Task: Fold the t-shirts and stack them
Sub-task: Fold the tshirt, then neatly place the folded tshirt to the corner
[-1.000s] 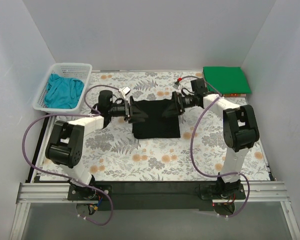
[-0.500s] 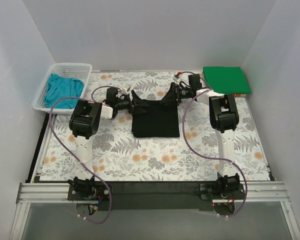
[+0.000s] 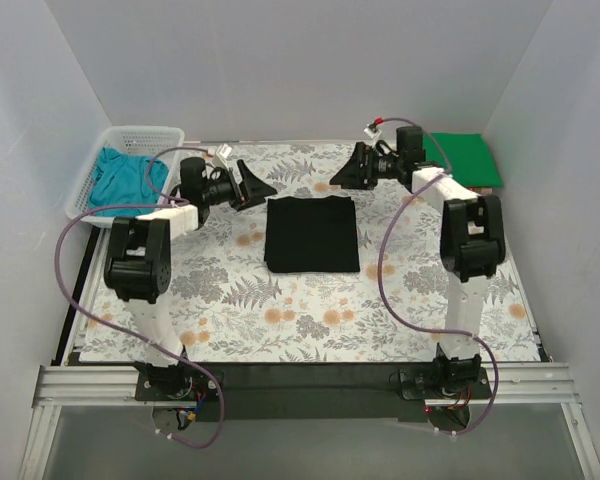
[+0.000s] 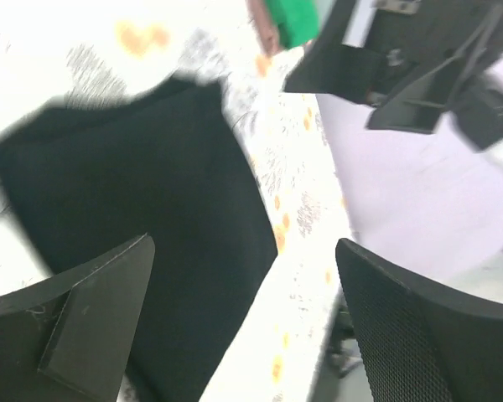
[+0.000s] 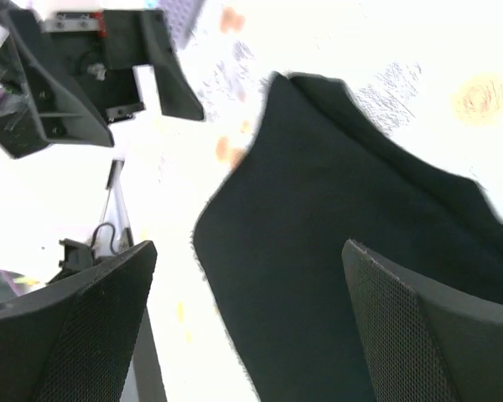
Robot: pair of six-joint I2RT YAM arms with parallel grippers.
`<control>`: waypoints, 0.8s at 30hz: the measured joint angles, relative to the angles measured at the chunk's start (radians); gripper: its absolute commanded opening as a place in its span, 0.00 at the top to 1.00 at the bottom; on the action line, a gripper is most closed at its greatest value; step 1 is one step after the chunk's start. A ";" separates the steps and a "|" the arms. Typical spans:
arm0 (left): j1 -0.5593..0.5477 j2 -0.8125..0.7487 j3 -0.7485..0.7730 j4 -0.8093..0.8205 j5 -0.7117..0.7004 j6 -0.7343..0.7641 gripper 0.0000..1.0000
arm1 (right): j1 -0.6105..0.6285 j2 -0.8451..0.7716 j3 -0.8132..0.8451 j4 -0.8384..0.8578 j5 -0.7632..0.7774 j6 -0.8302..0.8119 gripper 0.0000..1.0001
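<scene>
Black t-shirt [image 3: 311,234] lies folded flat at centre of the floral bench [image 3: 280,330]. Left claw [image 3: 254,187] sits off its 11 o'clock corner and right claw [image 3: 346,172] off 1 o'clock. Both are spread wide and hold nothing (neither touches the cloth). Farther back, green t-shirt [image 3: 468,160] is folded at 1 o'clock, and teal t-shirt [image 3: 125,180] is crumpled in basket [image 3: 145,131] at 10 o'clock.
</scene>
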 measured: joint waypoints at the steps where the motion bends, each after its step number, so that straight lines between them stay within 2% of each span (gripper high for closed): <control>1: -0.006 -0.059 0.009 -0.049 -0.016 0.059 0.10 | -0.005 -0.057 -0.021 -0.007 0.018 -0.007 0.02; 3: -0.031 -0.177 0.031 -0.134 -0.056 0.193 0.10 | -0.019 -0.207 -0.067 -0.032 0.075 -0.038 0.02; 5: -0.076 -0.290 0.053 -0.210 -0.115 0.337 0.14 | -0.034 -0.353 -0.105 -0.060 0.142 -0.084 0.02; 8: -0.201 -0.416 0.060 -0.299 -0.218 0.573 0.20 | -0.059 -0.526 -0.178 -0.093 0.238 -0.153 0.02; 10: -0.315 -0.466 0.043 -0.343 -0.298 0.725 0.28 | -0.078 -0.603 -0.244 -0.127 0.286 -0.188 0.02; 11: -0.370 -0.477 0.035 -0.364 -0.339 0.792 0.39 | -0.090 -0.628 -0.282 -0.150 0.303 -0.203 0.02; 12: -0.428 -0.480 0.025 -0.382 -0.374 0.850 0.45 | -0.103 -0.642 -0.318 -0.174 0.309 -0.212 0.02; 15: -0.572 -0.452 -0.003 -0.433 -0.478 1.028 0.50 | -0.148 -0.648 -0.433 -0.237 0.312 -0.224 0.02; 20: -0.732 -0.330 -0.027 -0.481 -0.618 1.236 0.53 | -0.233 -0.647 -0.620 -0.319 0.314 -0.223 0.02; 24: -0.820 -0.227 -0.029 -0.473 -0.689 1.328 0.53 | -0.239 -0.683 -0.712 -0.307 0.308 -0.200 0.02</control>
